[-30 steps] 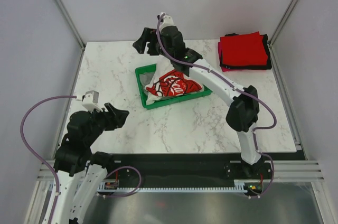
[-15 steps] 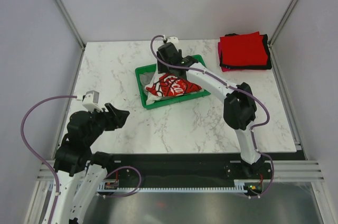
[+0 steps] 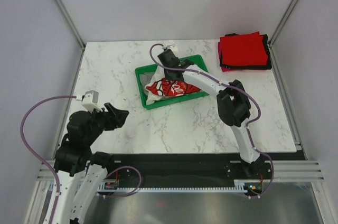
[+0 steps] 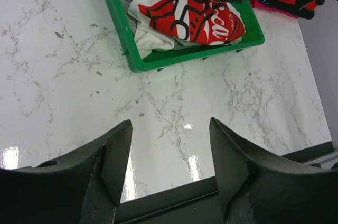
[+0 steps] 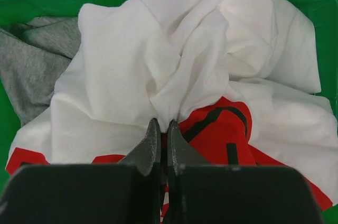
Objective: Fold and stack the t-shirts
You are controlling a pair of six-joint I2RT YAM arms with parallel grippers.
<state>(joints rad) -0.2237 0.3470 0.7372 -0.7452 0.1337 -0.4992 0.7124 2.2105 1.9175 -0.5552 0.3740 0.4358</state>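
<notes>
Hovering over the near left part of the white marble-patterned bench (image 3: 116, 71), my left arm (image 3: 84, 129) has its jaws spread wide with nothing between them. In the left wrist view the two black fingers (image 4: 113, 163) frame only bare bench top.

Farther out, about mid-bench, sits a green plastic tray (image 3: 141, 73) turned at a slant. My right arm (image 3: 232, 105) reaches across to it from the right. A crumpled white cloth t-shirt (image 3: 168, 86) with a red Coca-Cola print lies heaped in the tray and fills most of it.

My right jaws are pressed together down in that heap. In the right wrist view the fingers (image 5: 150, 147) pinch a raised fold of the white cloth, just where it meets the red print. Creases gather in toward the fingers.

A grey cloth t-shirt (image 5: 37, 60) lies bunched under the white one, showing at the tray's left side in that view.

At the far right corner of the bench, well apart from the tray, is a folded pile. A plain red t-shirt (image 3: 243, 48) lies on top, a black t-shirt (image 3: 268, 55) shows at the edges beneath it, and a pink t-shirt (image 3: 219, 57) peeks out on the left.
</notes>
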